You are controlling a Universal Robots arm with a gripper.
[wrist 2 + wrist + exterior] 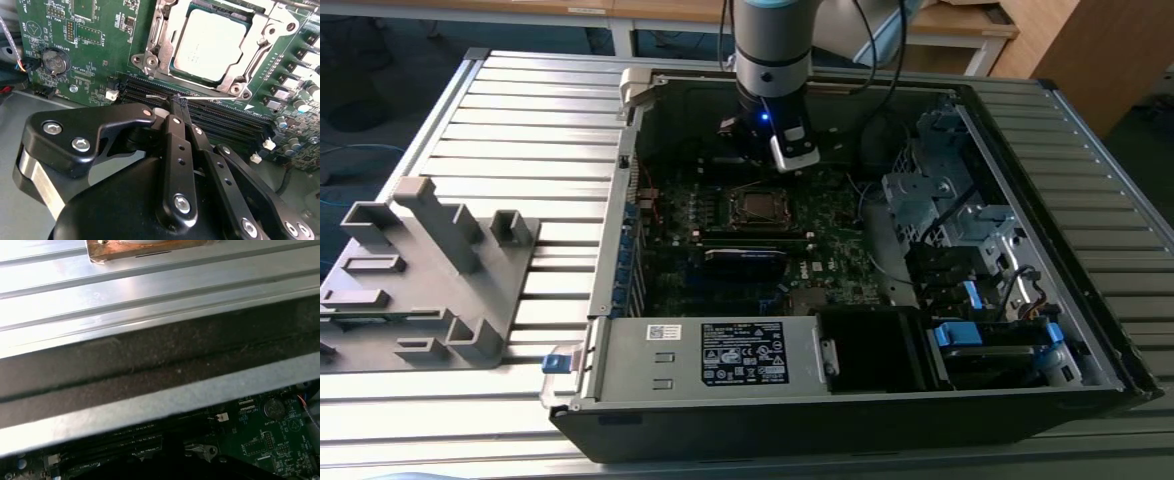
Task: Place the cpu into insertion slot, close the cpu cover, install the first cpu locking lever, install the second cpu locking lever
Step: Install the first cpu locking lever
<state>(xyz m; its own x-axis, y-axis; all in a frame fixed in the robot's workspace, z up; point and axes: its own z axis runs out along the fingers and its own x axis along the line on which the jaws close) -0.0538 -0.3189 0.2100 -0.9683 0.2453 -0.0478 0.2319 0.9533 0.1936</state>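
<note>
My gripper (178, 102) jaws are pressed together, tips touching the thin locking lever (220, 98). The cpu (210, 42) lies under the cpu cover (250, 55). I judge the wire springy and slippery, best pushed near its free end.

The cpu (210, 45) lies framed by the cpu cover (159, 37) on the motherboard (90, 30).

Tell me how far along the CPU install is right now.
Done: the cpu lies seated, with the cpu cover down around it. In hand: the shut gripper meets a thin locking lever beside the cover. Left: that lever looks unlatched; the other I cannot judge.
</note>
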